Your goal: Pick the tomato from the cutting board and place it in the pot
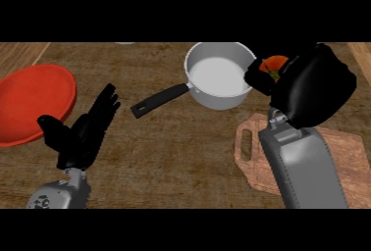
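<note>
**Tomato held beside the pot, just off its right rim**

The right hand (313,83) has its black fingers and thumb curled around the tomato (273,65). Only a small patch of red-orange skin with a bit of green shows between the fingers; the rest is hidden by the hand. The tomato is off the cutting board and sits at the hand's upper left side, right next to the pot.

The pot (217,73) is a grey metal saucepan with a pale inside and a black handle pointing down and to the left. It lies directly to the left of the held tomato. The tomato appears to be at or just outside the pot's right rim, not yet over the open middle. Judging from this, the coming move is a short shift leftward to bring the tomato above the opening before the fingers let go. The tomato is round, so no long axis matters here.

The right forearm rises from the lower edge, crossing over the wooden cutting board (340,152), which lies at the lower right.

The left hand (83,130) rests open at the lower left, fingers straight and pointing up, well apart from the pot. A red plate (29,103) sits at the far left edge.
</note>
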Controlling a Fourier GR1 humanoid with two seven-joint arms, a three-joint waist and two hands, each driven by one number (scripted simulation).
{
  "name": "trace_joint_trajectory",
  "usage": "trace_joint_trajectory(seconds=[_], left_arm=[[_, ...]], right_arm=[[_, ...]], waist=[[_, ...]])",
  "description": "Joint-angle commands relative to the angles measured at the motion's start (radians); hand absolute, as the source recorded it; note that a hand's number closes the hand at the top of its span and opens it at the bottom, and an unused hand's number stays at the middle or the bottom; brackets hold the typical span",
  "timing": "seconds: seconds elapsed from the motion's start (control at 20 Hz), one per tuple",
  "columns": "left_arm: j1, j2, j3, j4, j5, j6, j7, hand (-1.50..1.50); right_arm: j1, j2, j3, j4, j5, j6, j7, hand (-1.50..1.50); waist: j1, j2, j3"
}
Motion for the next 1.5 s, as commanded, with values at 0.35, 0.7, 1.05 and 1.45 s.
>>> trace_joint_trajectory(seconds=[0.35,0.7,1.05,1.45], left_arm=[[-0.058,-0.034,-0.028,0.02,-0.007,0.003,-0.004,0.0],[-0.067,-0.032,-0.035,0.03,-0.017,0.0,-0.006,0.0],[-0.07,-0.021,-0.014,0.042,-0.007,-0.007,-0.012,0.0],[-0.08,-0.024,-0.008,0.046,0.0,-0.008,-0.011,0.0]], right_arm=[[-0.32,0.004,-0.057,0.189,0.028,0.181,0.329,1.5],[-0.395,0.004,-0.158,0.351,-0.026,0.138,0.329,1.5],[-0.387,0.004,-0.291,0.407,-0.138,-0.028,0.33,-1.5],[-0.388,0.004,-0.335,0.402,-0.216,-0.288,0.33,-1.5]], waist=[[0.039,0.025,0.009],[0.043,0.033,0.012],[0.051,0.037,0.014],[0.06,0.037,0.014]])
